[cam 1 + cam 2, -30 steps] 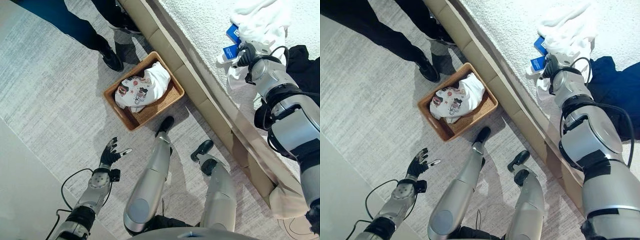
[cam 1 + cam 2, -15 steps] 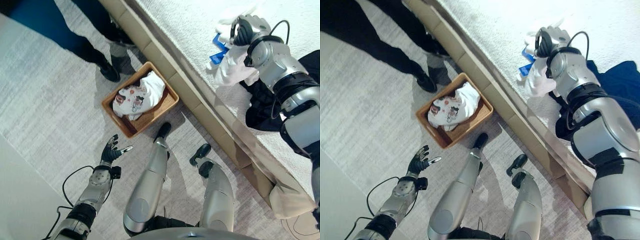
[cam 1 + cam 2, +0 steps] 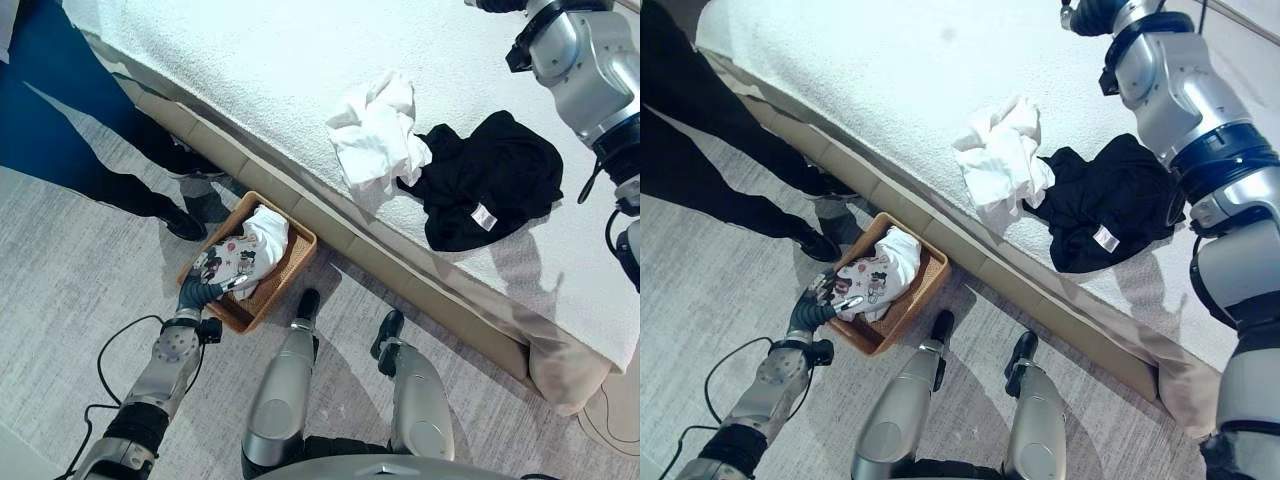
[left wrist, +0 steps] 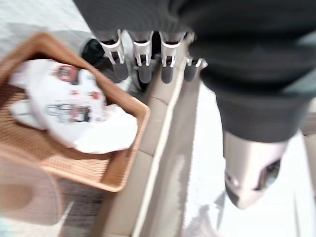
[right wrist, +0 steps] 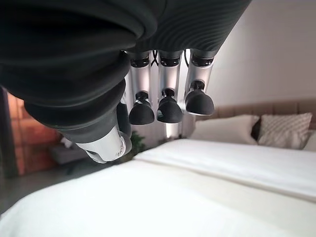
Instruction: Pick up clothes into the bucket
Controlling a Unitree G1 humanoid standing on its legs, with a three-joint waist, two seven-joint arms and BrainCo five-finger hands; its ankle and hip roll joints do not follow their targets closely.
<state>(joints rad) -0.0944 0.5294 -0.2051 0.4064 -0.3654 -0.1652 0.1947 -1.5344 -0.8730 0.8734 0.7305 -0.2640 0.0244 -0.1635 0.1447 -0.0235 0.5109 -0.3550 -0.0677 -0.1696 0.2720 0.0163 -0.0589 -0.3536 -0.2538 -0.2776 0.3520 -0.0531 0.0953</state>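
A grey carpeted floor runs beside a white bed. At the left, a person's dark legs stand near the wicker basket, which holds a printed white garment. The left hand hovers at the basket's edge, fingers relaxed, holding nothing. On the bed lie a white garment and a black garment, touching. The right hand is raised above the bed, nearly closed and empty.

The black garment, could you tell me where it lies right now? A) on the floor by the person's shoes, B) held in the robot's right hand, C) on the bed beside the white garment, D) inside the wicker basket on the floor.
C: the black garment lies crumpled on the bed, touching the white garment next to it.
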